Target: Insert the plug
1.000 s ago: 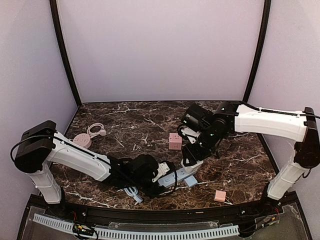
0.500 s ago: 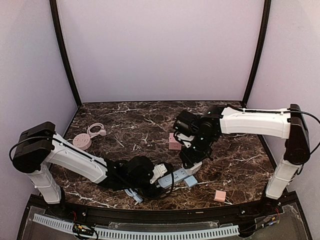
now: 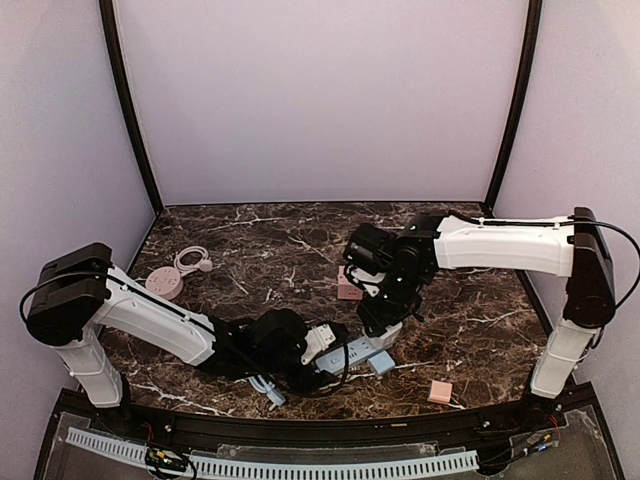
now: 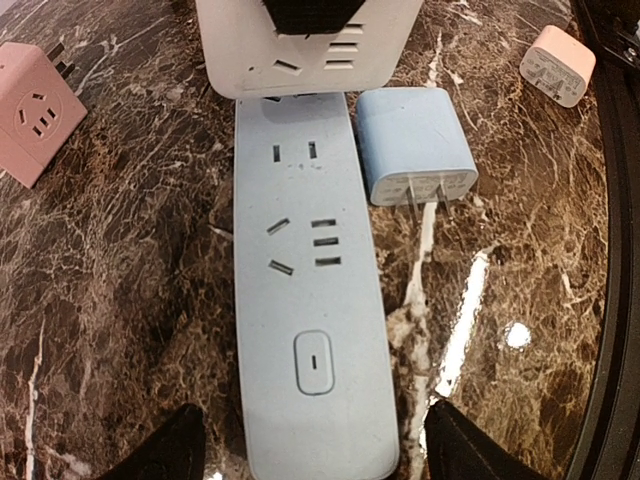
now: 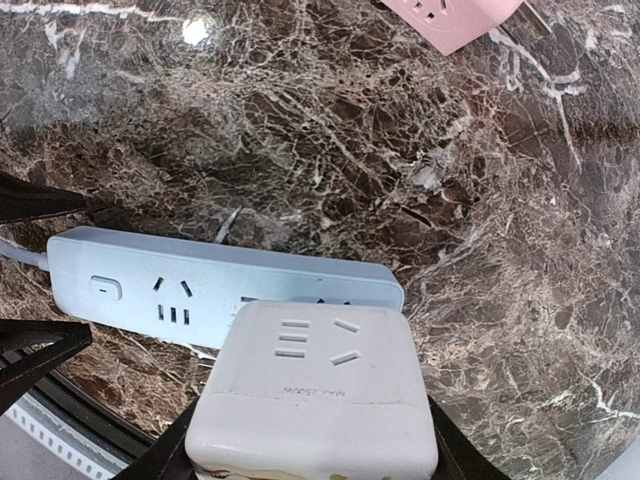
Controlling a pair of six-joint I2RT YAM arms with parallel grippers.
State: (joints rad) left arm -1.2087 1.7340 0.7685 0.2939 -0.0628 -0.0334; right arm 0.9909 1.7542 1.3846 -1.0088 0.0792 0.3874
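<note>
A light blue power strip (image 3: 352,352) lies on the marble near the front edge. My left gripper (image 4: 315,452) is open and straddles its switch end (image 4: 313,362); a gap shows between each dark finger and the strip's sides. My right gripper (image 5: 315,445) is shut on a white cube plug (image 5: 318,385), with socket slots on its top face. It holds the plug over the strip's far end (image 5: 330,290), covering the last outlet there. Whether the prongs are in the outlet is hidden. The plug (image 4: 310,40) also shows at the top of the left wrist view.
A small blue adapter (image 4: 415,145) lies prongs-out right beside the strip. A pink cube socket (image 3: 349,284) sits behind the right gripper. A small pink adapter (image 3: 440,391) lies at the front right. A round pink socket with a coiled cord (image 3: 165,281) is at the left.
The right arm has swung left and its wrist has shifted, with the white plug staying over the strip's far end. The left gripper's jaws have narrowed slightly.
</note>
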